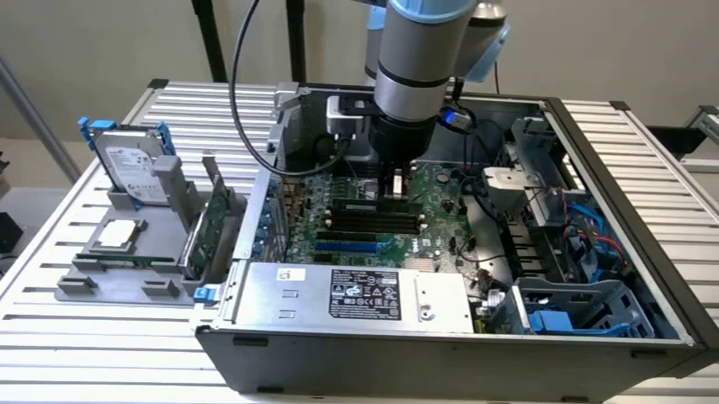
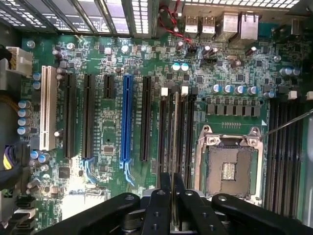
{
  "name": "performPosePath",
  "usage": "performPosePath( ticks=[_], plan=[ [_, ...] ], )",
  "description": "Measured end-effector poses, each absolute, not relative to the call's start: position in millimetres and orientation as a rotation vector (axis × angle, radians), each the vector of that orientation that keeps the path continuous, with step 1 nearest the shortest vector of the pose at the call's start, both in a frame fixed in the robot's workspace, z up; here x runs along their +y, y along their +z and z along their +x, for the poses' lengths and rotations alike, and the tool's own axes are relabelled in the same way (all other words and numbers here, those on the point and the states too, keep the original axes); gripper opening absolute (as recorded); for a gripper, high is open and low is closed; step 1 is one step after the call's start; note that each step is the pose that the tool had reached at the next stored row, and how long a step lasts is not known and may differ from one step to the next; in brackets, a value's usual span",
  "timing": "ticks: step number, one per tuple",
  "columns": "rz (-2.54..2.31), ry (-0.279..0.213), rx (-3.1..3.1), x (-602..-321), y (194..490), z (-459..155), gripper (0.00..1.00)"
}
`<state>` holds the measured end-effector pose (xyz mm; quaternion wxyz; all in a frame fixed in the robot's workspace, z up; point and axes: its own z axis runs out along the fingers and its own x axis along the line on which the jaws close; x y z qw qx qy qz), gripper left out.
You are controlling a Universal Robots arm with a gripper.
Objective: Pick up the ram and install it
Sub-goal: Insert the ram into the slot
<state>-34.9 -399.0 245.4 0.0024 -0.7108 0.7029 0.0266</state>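
Observation:
My gripper (image 1: 392, 192) reaches down into the open computer case (image 1: 629, 151), just above the black memory slots (image 1: 371, 220) on the green motherboard (image 1: 337, 240). In the wrist view the two black fingers (image 2: 161, 200) are shut on the ram (image 2: 174, 147). The ram is seen edge-on as a thin pale strip running lengthwise over the memory slots (image 2: 164, 132), beside the processor socket (image 2: 227, 166). Whether its lower edge touches a slot I cannot tell.
A grey parts stand (image 1: 113, 282) at the exterior view's left holds a silver hard drive (image 1: 133, 164), a green expansion card (image 1: 208, 223) and a processor chip (image 1: 118, 236). The power supply (image 1: 348, 295) lies along the case front. Cables and a blue drive cage (image 1: 561, 316) crowd the exterior view's right.

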Motion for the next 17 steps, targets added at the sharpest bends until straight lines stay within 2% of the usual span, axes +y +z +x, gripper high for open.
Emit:
performPosePath(
  ticks=[17],
  plan=[
    [-2.253, 0.033, 2.229, -399, 230, -35, 0.00]
  ],
)
